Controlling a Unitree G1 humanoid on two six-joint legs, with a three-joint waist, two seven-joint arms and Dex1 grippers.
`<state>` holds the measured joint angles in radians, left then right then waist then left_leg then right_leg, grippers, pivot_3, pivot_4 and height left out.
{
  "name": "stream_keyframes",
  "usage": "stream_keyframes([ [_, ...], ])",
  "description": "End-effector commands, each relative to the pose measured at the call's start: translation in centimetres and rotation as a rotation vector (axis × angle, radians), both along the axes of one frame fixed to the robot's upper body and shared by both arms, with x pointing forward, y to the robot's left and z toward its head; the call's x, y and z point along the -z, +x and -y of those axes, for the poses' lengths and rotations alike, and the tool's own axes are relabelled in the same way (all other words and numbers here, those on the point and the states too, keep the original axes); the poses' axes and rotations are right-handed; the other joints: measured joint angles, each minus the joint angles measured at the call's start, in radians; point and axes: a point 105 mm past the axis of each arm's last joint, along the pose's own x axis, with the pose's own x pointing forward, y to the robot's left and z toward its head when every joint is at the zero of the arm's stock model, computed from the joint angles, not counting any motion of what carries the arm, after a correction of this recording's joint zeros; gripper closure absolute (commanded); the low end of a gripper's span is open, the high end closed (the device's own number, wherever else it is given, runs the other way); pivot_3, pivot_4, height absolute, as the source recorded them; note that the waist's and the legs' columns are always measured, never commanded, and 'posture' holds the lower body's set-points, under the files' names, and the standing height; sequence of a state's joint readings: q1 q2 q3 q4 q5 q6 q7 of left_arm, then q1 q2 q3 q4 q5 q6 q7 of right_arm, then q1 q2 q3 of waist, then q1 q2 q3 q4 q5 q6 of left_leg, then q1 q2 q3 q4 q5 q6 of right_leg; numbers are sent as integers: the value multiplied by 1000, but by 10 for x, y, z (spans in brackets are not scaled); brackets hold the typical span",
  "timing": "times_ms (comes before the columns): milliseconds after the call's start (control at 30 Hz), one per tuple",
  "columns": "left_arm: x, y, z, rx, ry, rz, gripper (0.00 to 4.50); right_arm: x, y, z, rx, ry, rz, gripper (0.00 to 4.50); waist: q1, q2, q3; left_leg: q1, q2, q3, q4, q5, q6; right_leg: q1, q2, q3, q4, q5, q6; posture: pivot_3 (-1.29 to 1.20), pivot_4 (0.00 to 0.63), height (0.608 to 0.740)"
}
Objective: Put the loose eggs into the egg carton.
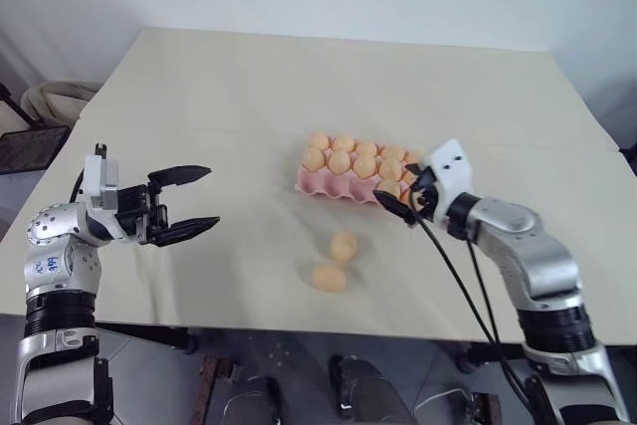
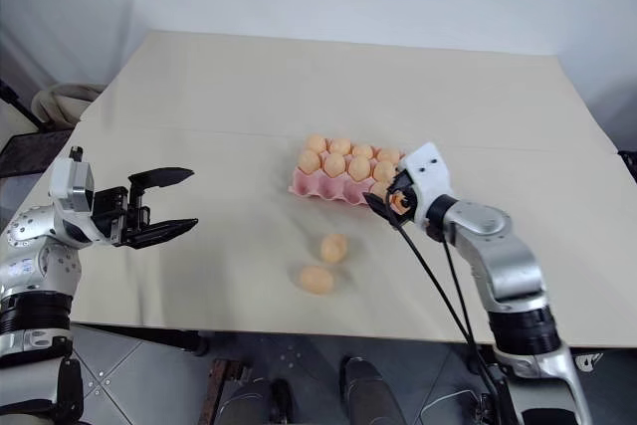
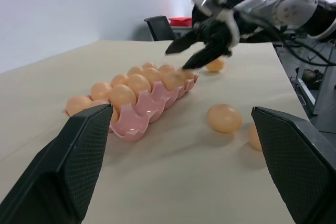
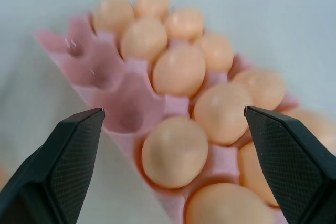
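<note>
Right black two-finger gripper (image 4: pixel 170 169) wide open, empty, over pink moulded egg carton (image 4: pixel 118 85); three pale orange-tan loose eggs (image 1: pixel 343 246) nearer, awaiting pickup.

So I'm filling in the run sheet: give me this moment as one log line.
left gripper: open, empty | right gripper: open, at egg carton near edge | loose eggs on table: three | front cups: some empty

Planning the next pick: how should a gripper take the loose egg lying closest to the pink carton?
Probably from above, fingers closing across the narrow middle of the loose egg. It lies on its side on the table, apart from the other eggs and the egg carton, so both flanks are free.
</note>
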<state>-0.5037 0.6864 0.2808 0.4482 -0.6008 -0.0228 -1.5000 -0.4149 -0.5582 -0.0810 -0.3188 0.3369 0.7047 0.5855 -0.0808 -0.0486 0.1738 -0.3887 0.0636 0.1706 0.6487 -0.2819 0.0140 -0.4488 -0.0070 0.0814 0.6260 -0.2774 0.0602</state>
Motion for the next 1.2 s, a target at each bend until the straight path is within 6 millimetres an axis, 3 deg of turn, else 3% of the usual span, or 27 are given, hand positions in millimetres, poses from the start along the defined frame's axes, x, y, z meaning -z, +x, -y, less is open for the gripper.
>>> stream_keyframes([
  [33, -5, -5, -1, 26, 20, 30, 0, -29, -23, 28, 10, 23, 67, 49, 2, 0, 0, 0, 0, 0, 0, 0, 1, 0, 0, 0, 0, 0, 0, 0, 150, 740],
  [100, -4, -5, -2, 25, 20, 29, 0, -33, -30, 45, 48, 20, 67, 49, 3, 0, 0, 0, 0, 0, 0, -1, 1, 0, 0, 0, 0, 0, 0, 0, 150, 740],
  [233, -3, -2, 0, 28, 15, 26, 0, -23, -41, 109, 232, -38, 11, 49, 6, 0, 0, 1, -1, 0, 1, -1, 2, 1, 0, 0, -1, 0, 0, 0, 150, 740],
  [300, -2, 1, 4, 34, 9, 26, 0, -15, -41, 132, 310, -28, -4, 49, 4, 0, 0, 2, -1, 0, 1, -1, 2, 2, 0, 0, -1, 0, 0, 0, 150, 740],
  [467, -2, 4, 8, 47, 3, 30, 0, 8, -38, 164, 448, -21, -35, 49, -6, 0, 0, 2, -1, 1, 2, 0, 3, 2, 0, 3, 0, 0, 0, 0, 150, 740],
  [567, -3, 4, 8, 47, 4, 32, 0, 18, -37, 169, 478, -4, -42, 49, -7, 0, 0, 3, -1, 1, 1, 0, 3, 3, 0, 3, 1, 1, 2, 0, 150, 740],
  [800, -4, 4, 6, 41, 8, 34, 0, 32, -26, 160, 490, 120, -50, 49, -5, 0, 0, 3, -1, 1, 1, 1, 2, 2, 0, 3, 1, 2, 4, 0, 150, 740],
  [1000, -4, 3, 6, 38, 6, 35, 0, 53, -21, 147, 487, 146, -102, 49, -4, 1, 0, 3, -1, 1, 1, 1, 2, 2, 0, 3, 0, 2, 4, 0, 150, 740],
  [1200, -4, 2, 5, 32, 5, 38, 0, 69, -13, 150, 531, 118, -134, 49, -5, 1, 0, 3, -1, 1, 1, 1, 2, 2, 0, 3, 0, 2, 4, 0, 150, 740],
])
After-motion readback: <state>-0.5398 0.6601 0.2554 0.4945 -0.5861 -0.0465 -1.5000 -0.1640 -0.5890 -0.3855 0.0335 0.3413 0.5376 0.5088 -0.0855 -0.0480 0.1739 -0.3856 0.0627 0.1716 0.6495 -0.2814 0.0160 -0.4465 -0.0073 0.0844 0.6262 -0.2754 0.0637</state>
